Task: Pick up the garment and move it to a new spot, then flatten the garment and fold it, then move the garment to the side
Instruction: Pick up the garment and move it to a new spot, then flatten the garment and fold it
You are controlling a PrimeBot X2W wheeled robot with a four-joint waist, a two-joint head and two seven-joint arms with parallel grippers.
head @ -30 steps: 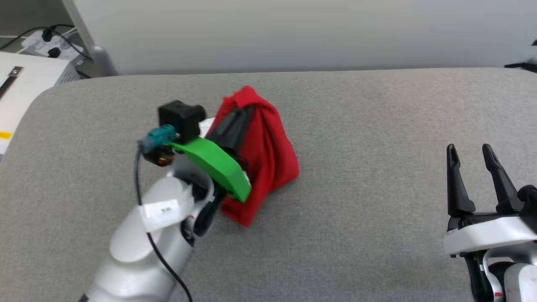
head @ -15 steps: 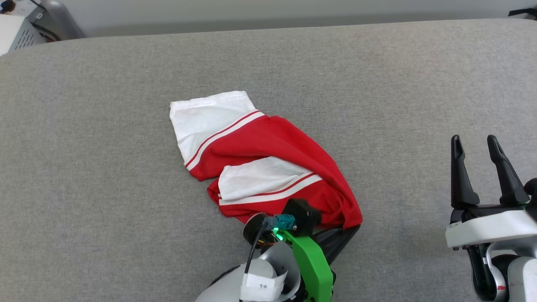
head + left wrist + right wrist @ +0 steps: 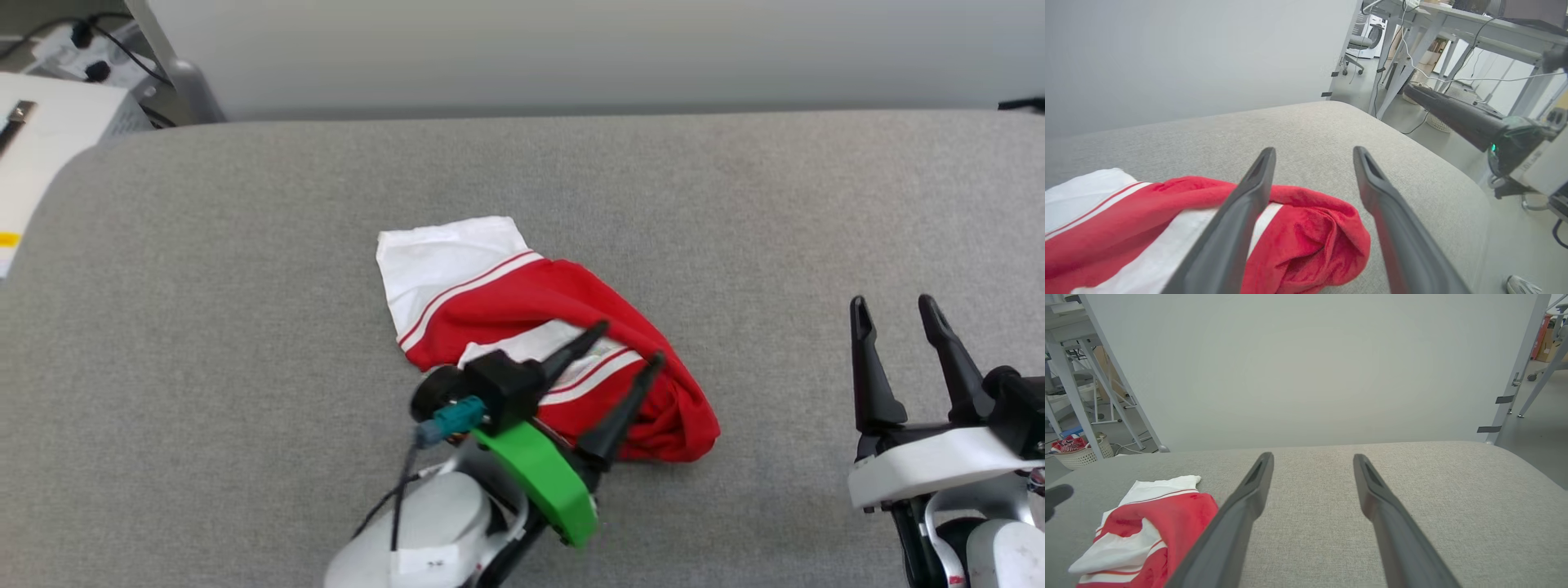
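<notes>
Left pincer (image 3: 629, 342) now released from garment (image 3: 490, 298), spread empty, right pincer (image 3: 891, 300) agape, grey padded surface (image 3: 245, 327), pale wall (image 3: 571, 49) behind

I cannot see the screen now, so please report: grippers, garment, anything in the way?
Left gripper open, empty, over garment. Right gripper open, off to the right. Garment crumpled, not yet flat. Nothing seen in the way.

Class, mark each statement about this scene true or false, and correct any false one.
1. The red soft-fabric T-shirt with white sleeves lies on the grey fabric surface. True.
2. The left gripper is shut on the T-shirt. False: its fingers are spread above it, holding nothing.
3. The right gripper is open, apart from the T-shirt. True.
4. The T-shirt is folded into a neat rectangle. False: it lies bunched.
</notes>
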